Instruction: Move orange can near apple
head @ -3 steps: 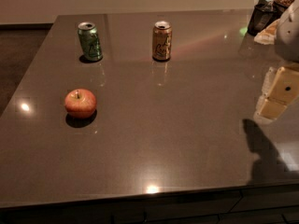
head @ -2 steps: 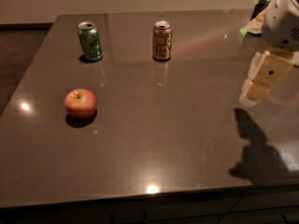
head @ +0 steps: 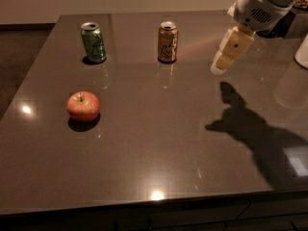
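The orange can (head: 168, 42) stands upright near the far middle of the dark table (head: 154, 143). The apple (head: 83, 106) lies at the left, nearer the front edge, well apart from the can. My gripper (head: 218, 69) hangs above the table at the right, pointing down and to the left, roughly a can's height to the right of the orange can and touching nothing. It holds nothing.
A green can (head: 93, 43) stands upright at the far left, left of the orange can. My arm's white body (head: 262, 6) comes in from the top right corner. The arm's shadow (head: 250, 129) falls on the right of the table.
My gripper has moved left and toward the far side of the table, closer to the orange can. The cans and the apple have not moved.
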Robot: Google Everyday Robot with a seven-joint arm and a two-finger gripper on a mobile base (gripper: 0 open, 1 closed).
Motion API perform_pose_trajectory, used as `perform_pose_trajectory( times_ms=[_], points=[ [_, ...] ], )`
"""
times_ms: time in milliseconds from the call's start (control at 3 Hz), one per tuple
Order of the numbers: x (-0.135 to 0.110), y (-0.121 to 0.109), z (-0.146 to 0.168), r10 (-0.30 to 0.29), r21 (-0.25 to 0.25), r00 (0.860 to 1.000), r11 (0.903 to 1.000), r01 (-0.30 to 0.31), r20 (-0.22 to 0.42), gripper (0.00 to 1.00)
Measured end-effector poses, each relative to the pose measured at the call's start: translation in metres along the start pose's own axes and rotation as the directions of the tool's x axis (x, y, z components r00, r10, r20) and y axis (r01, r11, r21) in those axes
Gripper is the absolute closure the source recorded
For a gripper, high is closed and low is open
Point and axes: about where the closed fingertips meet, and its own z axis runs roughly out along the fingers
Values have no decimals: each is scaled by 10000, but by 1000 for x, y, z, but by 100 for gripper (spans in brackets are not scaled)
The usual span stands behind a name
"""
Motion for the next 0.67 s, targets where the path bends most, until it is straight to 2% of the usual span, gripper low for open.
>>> perform_pose_trajectory(
  times_ms=[333, 667],
  points=[
    [-26, -38, 46, 821, 249, 9941, 9962, -840, 704, 0],
    [-43, -58, 70, 1312, 476, 9834, 9893, -1381, 1250, 0]
  ],
)
